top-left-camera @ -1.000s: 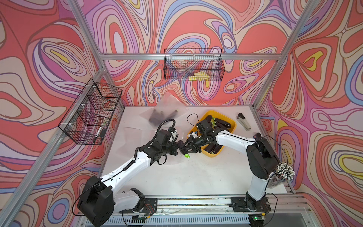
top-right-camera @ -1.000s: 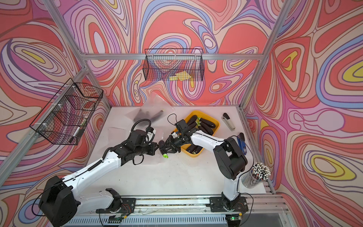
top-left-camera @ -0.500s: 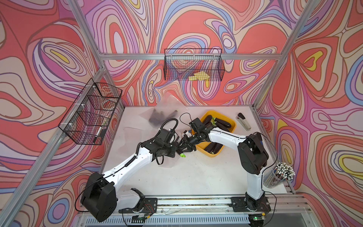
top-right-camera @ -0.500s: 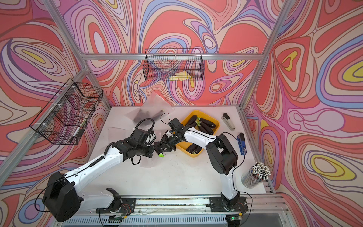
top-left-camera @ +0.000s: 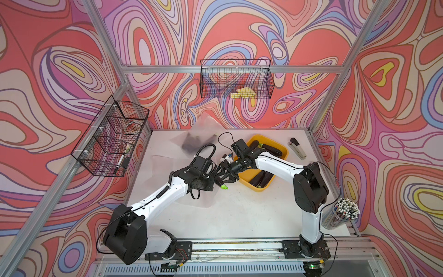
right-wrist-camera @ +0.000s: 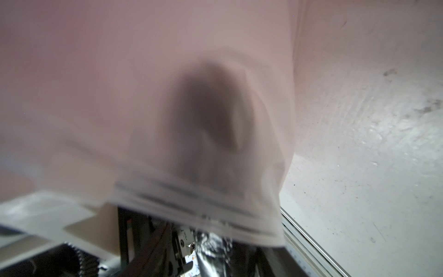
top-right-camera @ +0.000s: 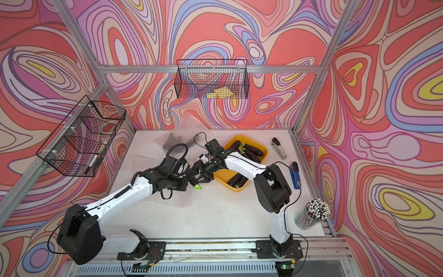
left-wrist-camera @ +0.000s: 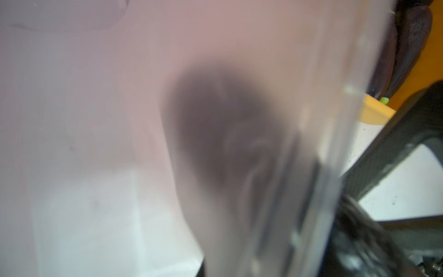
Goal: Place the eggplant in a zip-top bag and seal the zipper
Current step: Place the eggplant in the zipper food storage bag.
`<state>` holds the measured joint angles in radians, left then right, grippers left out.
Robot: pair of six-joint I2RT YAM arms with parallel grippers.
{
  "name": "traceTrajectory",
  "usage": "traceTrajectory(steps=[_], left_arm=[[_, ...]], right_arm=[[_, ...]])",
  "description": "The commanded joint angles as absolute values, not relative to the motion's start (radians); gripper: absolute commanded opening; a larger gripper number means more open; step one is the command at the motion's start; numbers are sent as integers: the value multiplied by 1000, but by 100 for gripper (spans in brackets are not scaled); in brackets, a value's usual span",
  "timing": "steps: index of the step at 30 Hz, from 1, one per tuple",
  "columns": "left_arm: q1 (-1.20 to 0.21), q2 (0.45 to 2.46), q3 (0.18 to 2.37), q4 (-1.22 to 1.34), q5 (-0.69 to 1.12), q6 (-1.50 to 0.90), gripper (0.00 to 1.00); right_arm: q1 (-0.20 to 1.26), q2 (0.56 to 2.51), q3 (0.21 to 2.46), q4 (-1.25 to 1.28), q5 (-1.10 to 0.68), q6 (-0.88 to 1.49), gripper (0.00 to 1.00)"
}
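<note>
The left arm (top-left-camera: 163,194) extended from its base at the lower left of both top views, running up and right toward frame centre. The left gripper (top-left-camera: 214,178) pointed right, with its jaws closed. The right arm (top-left-camera: 275,165) stood on its base at the lower right, with the upper link upright, the elbow bent and the forearm reaching left. The right gripper (top-left-camera: 224,176) pointed left and slightly downward, with its jaws spread apart. The two grippers stood tip to tip at frame centre.
</note>
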<state>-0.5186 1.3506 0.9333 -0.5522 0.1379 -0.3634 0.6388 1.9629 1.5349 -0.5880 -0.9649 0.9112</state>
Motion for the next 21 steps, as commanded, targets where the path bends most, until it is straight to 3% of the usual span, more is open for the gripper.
traceTrajectory(steps=[1,7,11,21], left_arm=[[-505,1363,941,-518,194,-388,0],[-505,1388,943,-515,204,-384,0],[-503,1376,924,-497,197,-392,0],[-461,1373,905,-474,233,-433,0]], right_arm=[[619,1895,1514,-557,-956,941,64],[614,1874,1525,-552,-918,968,61],[616,1896,1580,-655,-879,906,45],[598,1886,1613,-752,-796,859,49]])
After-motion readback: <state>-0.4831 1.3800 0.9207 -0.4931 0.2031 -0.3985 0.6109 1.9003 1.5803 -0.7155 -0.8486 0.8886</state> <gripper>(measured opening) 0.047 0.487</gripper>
